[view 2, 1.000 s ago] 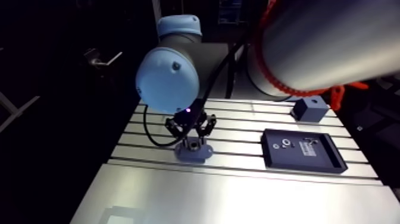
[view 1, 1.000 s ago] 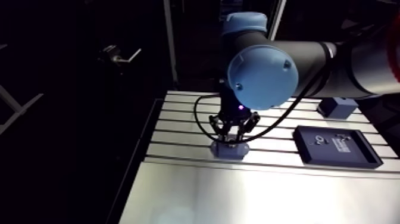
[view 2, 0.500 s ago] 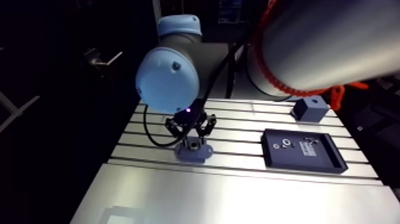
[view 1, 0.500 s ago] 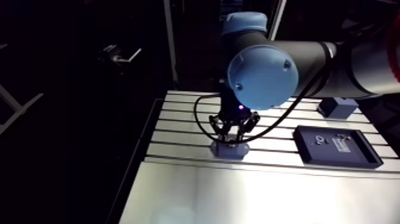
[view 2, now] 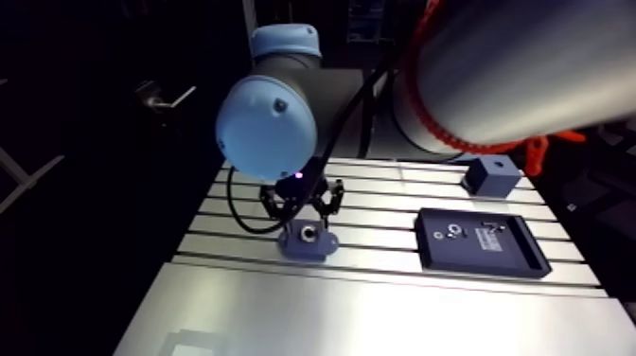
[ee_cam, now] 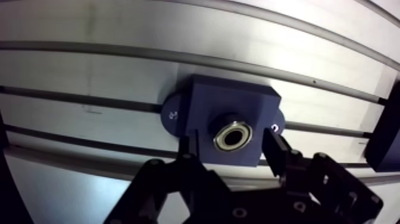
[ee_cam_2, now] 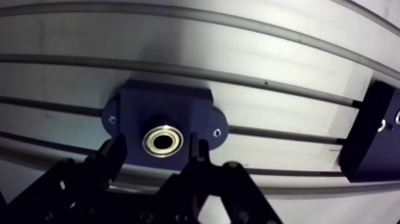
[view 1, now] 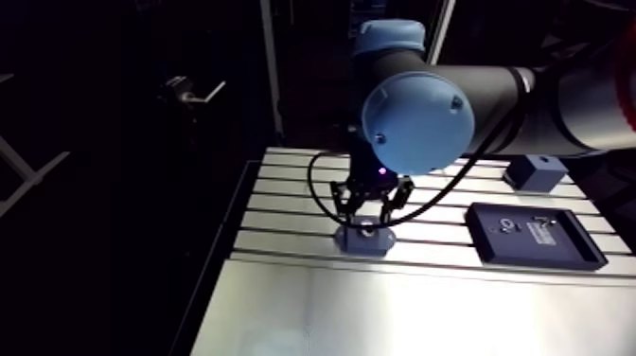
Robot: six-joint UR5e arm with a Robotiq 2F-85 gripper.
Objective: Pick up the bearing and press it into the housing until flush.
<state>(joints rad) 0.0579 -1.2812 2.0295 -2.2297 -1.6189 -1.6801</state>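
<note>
The bearing (ee_cam: 233, 136) sits proud at the mouth of the bore of the dark blue housing (ee_cam: 229, 104), which stands on the slotted table (ee_cam: 119, 71). Its bright ring shows square to me in the wrist view. The gripper (ee_cam: 232, 146) hangs just above it with its fingers (ee_cam: 275, 154) spread to either side of the bore, holding nothing and clear of the ring. I judge the bearing is only placed, and what is left is to press it down until flush. I want to lift straight up along the bore axis, keeping the fingers wide so that neither one catches the ring or nudges the housing along the slots. From this angle I can see that the ring is not yet level with the housing face. As it stands proud, I will bring the fingertips together and push down squarely on it rather than at one edge. Compared with the earlier arm view, the gripper is a little higher off the housing, so the bearing now shows beneath it. The whole view has shifted slightly with the arm, but the housing itself looks unmoved.
</note>
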